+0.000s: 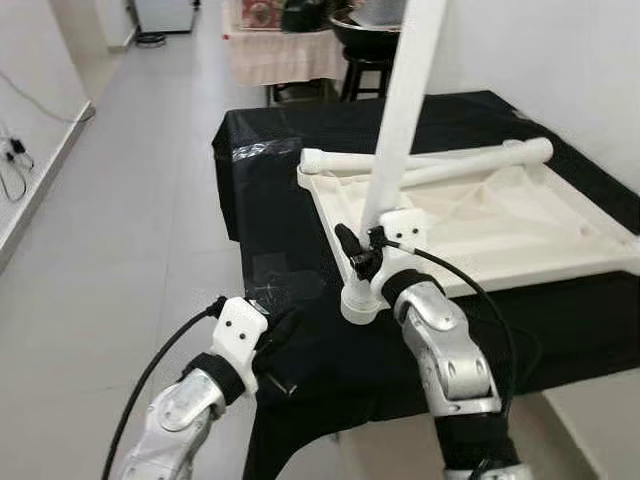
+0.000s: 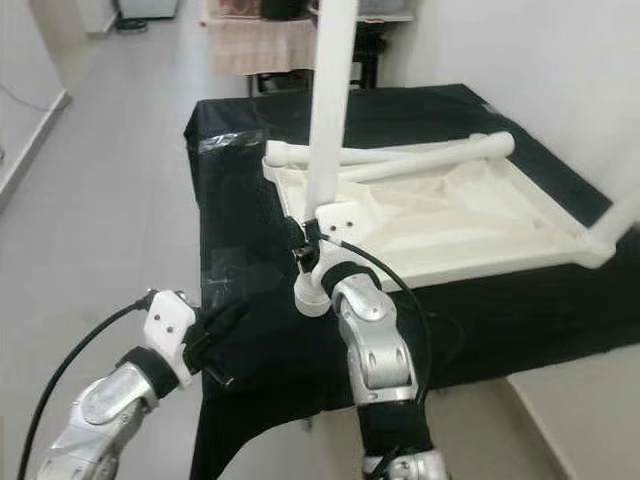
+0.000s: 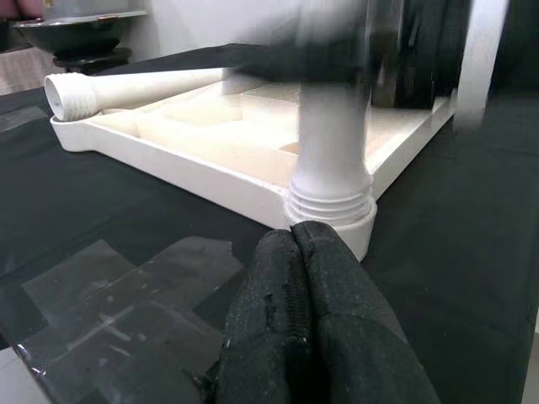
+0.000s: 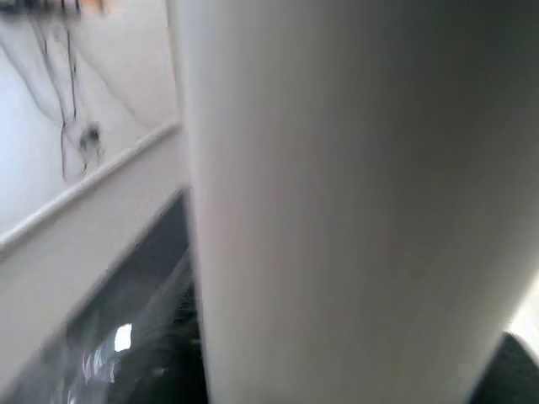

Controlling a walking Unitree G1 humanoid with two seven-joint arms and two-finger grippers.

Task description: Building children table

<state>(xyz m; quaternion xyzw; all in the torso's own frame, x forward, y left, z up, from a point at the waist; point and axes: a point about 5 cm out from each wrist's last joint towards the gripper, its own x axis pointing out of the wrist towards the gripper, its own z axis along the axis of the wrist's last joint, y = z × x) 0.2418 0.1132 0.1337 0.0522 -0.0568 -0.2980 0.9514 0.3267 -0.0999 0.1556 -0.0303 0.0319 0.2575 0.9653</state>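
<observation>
Behind right gripper (image 1: pixel 362 252) clamping upright leg (image 1: pixel 400 110), its threaded base (image 3: pixel 331 200) sharp.

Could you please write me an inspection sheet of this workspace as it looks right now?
Surface: black cloth over a table, with a patch of clear tape near the front corner.
Job's things: white tabletop lying upside down; two upright legs standing in their near corner sockets; two loose legs lying across the far edge.
Clutter: nothing seen.
Grippers: right gripper is at the base of one upright leg, fingers hidden; left gripper is shut, raised over the cloth's front edge, holding nothing.
Cables: black cable along the left arm, another looping by the right wrist.
Surroundings: pale floor, white wall, another covered table behind.
</observation>
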